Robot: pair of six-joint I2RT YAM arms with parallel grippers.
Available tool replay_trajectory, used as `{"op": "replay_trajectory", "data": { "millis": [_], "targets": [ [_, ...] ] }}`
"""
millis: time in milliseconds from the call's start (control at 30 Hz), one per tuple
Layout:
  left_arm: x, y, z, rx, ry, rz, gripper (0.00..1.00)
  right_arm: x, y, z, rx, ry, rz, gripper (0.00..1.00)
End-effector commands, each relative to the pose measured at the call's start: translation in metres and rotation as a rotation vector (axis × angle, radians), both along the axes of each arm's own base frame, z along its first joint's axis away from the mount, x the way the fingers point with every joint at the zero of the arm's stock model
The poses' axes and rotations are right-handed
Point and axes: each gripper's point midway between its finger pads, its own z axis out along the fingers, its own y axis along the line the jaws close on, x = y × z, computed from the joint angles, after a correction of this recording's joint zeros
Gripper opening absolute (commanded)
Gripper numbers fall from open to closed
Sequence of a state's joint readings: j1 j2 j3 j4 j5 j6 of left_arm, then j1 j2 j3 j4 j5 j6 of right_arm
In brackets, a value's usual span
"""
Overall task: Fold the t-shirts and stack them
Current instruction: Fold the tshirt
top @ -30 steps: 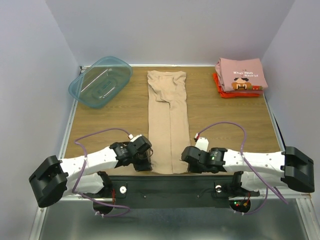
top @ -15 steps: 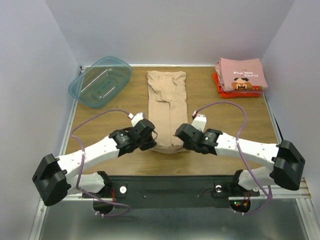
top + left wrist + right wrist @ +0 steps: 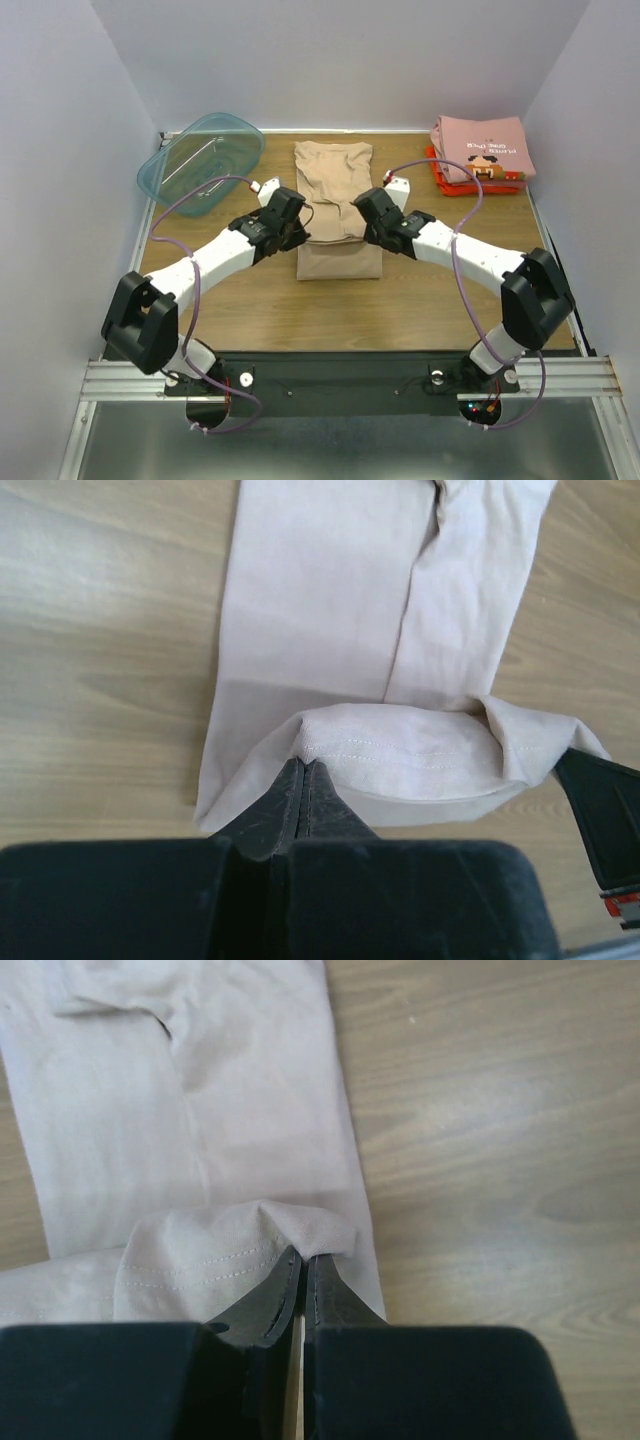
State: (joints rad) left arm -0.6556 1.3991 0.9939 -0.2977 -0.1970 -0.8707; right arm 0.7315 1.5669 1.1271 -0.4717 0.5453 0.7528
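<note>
The tan t-shirt (image 3: 335,205) lies as a long strip in the middle of the table, its near end doubled over onto the rest. My left gripper (image 3: 297,226) is shut on the hem's left corner (image 3: 310,742). My right gripper (image 3: 364,224) is shut on the hem's right corner (image 3: 315,1232). Both hold the hem a little above the lower layer (image 3: 320,610). The pink printed t-shirt (image 3: 482,148) lies folded on the red-orange t-shirt (image 3: 440,178) at the back right.
A translucent teal plastic tub (image 3: 200,163) stands at the back left, close to my left arm. Grey walls close in the table on three sides. A black rail (image 3: 340,375) runs along the near edge.
Both grippers have carried the shirt's near hem away from the near edge toward the back, folding the strip over itself. The shirt now reaches only to mid-table.
</note>
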Motion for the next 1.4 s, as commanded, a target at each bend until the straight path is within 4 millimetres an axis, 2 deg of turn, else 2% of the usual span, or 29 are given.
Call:
{"op": "replay_trajectory", "data": {
  "millis": [0, 367, 500, 667, 700, 733, 767, 800, 867, 900, 933, 967, 1033, 1100, 1133, 1167, 1200, 1233, 1267, 1333, 1367],
  "targets": [
    [0.031, 0.009, 0.011, 0.039, -0.053, 0.029, 0.00, 0.040, 0.020, 0.025, 0.043, -0.086, 0.073, 0.00],
    [0.082, 0.019, -0.017, 0.074, -0.002, 0.070, 0.00, 0.099, 0.022, -0.001, 0.069, -0.045, 0.078, 0.00],
    [0.100, 0.024, -0.023, 0.083, -0.002, 0.074, 0.00, 0.114, 0.020, -0.014, 0.070, -0.022, 0.076, 0.00],
    [0.112, 0.025, -0.036, 0.099, 0.024, 0.051, 0.00, 0.125, 0.013, -0.029, 0.054, 0.002, 0.065, 0.01],
    [0.115, 0.023, -0.036, 0.097, 0.020, 0.038, 0.04, 0.126, 0.012, -0.030, 0.055, 0.004, 0.064, 0.03],
    [0.117, 0.019, -0.034, 0.085, 0.013, 0.025, 0.28, 0.128, 0.010, -0.031, 0.057, 0.005, 0.060, 0.06],
    [0.117, 0.018, -0.034, 0.088, 0.009, 0.009, 0.38, 0.129, 0.010, -0.030, 0.059, 0.004, 0.058, 0.10],
    [0.120, 0.015, -0.029, 0.075, -0.004, -0.002, 0.58, 0.130, 0.010, -0.026, 0.067, -0.003, 0.057, 0.24],
    [0.120, 0.013, -0.023, 0.070, -0.017, -0.018, 0.70, 0.130, 0.008, -0.021, 0.072, -0.012, 0.056, 0.40],
    [0.119, 0.012, -0.014, 0.061, -0.034, -0.025, 0.81, 0.130, 0.008, -0.017, 0.075, -0.017, 0.058, 0.59],
    [0.118, 0.012, -0.011, 0.059, -0.042, -0.029, 0.97, 0.128, 0.008, -0.015, 0.079, -0.018, 0.061, 0.67],
    [0.117, 0.013, -0.006, 0.060, -0.053, -0.031, 0.97, 0.124, 0.007, -0.009, 0.088, -0.025, 0.068, 0.72],
    [0.110, 0.017, 0.006, 0.049, -0.075, -0.029, 0.98, 0.114, 0.013, 0.002, 0.127, -0.026, 0.118, 0.89],
    [0.095, 0.021, 0.009, 0.037, -0.079, -0.031, 0.98, 0.101, 0.018, -0.001, 0.158, -0.004, 0.163, 1.00],
    [0.089, 0.023, 0.009, 0.030, -0.079, -0.037, 0.98, 0.085, 0.023, -0.016, 0.186, 0.040, 0.212, 1.00],
    [0.075, 0.030, 0.004, 0.026, -0.066, -0.023, 0.98, 0.077, 0.025, -0.012, 0.210, 0.037, 0.237, 1.00],
    [0.067, 0.035, 0.000, 0.025, -0.058, -0.006, 0.98, 0.061, 0.026, -0.026, 0.225, 0.074, 0.274, 1.00],
    [0.058, 0.040, -0.004, 0.026, -0.052, 0.007, 0.99, 0.056, 0.027, -0.026, 0.237, 0.068, 0.288, 1.00],
    [0.041, 0.050, -0.013, 0.030, -0.035, 0.020, 0.99, 0.055, 0.030, -0.015, 0.255, 0.032, 0.304, 1.00],
    [0.023, 0.056, -0.020, 0.003, -0.018, 0.037, 0.99, 0.048, 0.036, -0.011, 0.270, 0.010, 0.371, 1.00],
    [0.005, 0.062, -0.026, -0.007, -0.011, 0.041, 0.99, 0.045, 0.043, -0.008, 0.281, 0.000, 0.408, 1.00]
  ]
}}
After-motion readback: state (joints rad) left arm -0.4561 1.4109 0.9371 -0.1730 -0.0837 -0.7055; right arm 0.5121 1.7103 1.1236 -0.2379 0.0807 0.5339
